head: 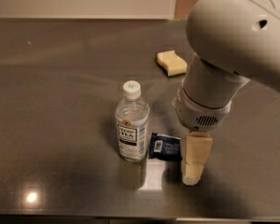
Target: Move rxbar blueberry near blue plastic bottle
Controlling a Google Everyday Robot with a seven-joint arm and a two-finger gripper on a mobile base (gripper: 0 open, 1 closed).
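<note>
The snack bar is shown lying flat on the dark table, just to the right of the upright water bottle. The gripper is positioned at the bar's right end, which is hidden by it. Whether the bar is clamped cannot be told. A yellow sponge is seen well behind.

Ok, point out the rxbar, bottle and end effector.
rxbar blueberry [157, 146]: camera view, white label panel.
blue plastic bottle [129, 135]: camera view, black-and-white label.
end effector [193, 175]: camera view, lower tip, at bar's right end.
</note>
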